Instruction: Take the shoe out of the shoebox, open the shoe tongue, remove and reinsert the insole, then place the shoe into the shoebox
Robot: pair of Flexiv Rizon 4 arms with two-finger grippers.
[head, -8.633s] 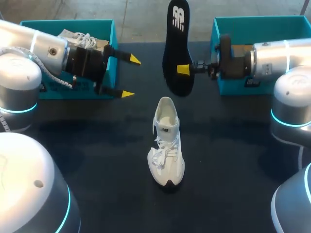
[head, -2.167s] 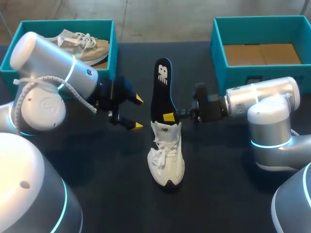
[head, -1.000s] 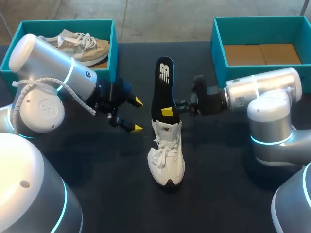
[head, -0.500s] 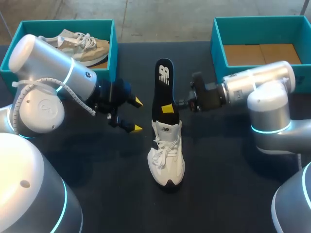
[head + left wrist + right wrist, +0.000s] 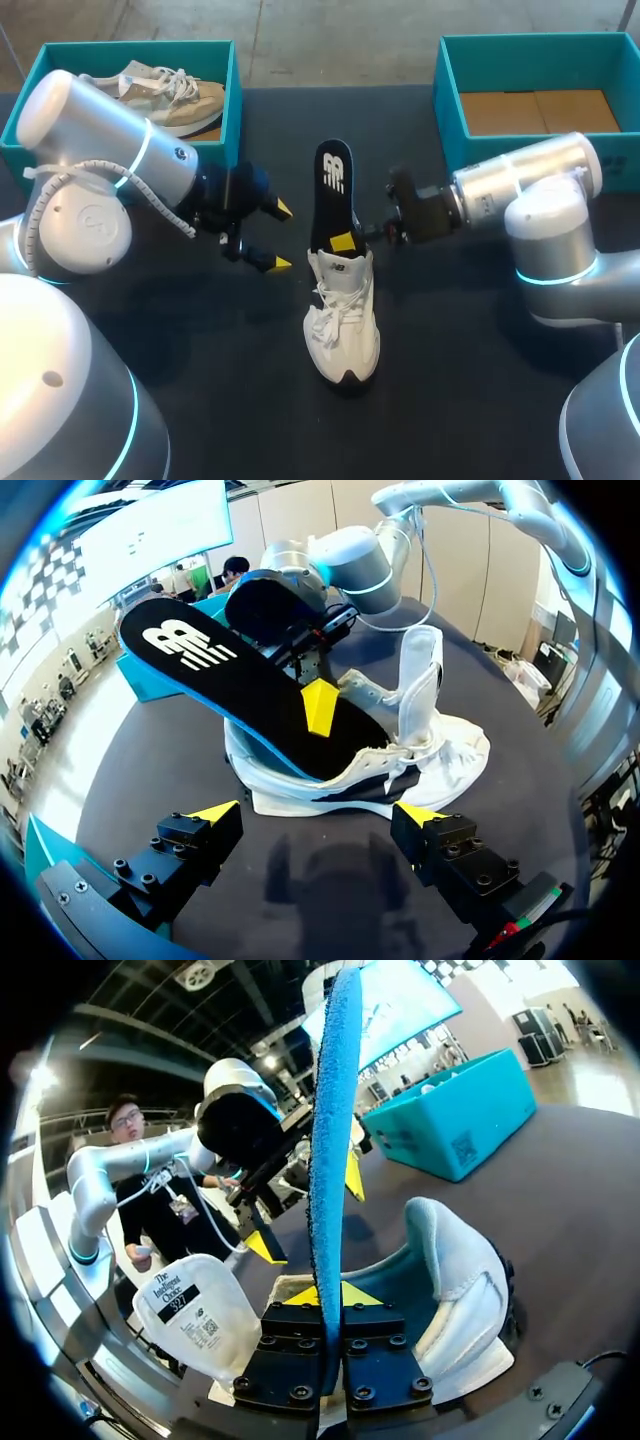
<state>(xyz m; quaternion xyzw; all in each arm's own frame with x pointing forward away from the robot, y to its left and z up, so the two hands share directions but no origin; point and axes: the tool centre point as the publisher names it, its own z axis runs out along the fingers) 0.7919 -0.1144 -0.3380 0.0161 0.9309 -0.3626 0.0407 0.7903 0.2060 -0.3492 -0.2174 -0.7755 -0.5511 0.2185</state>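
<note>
Now, black blue-edged insole (image 5: pixel 333 190), tip in white shoe (image 5: pixel 345 330), pinched by right gripper (image 5: pixel 341 240), left gripper (image 5: pixel 280 237) spread

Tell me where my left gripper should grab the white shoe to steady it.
Probably the upright tongue of the white shoe, pinched across its thin faces from the left gripper side; it stands free, while the insole occupies the opening.

The white shoe (image 5: pixel 343 315) stands mid-table, the black insole (image 5: pixel 332 195) slanting up from its opening; the open teal shoebox (image 5: pixel 443 90) sits far right.
</note>
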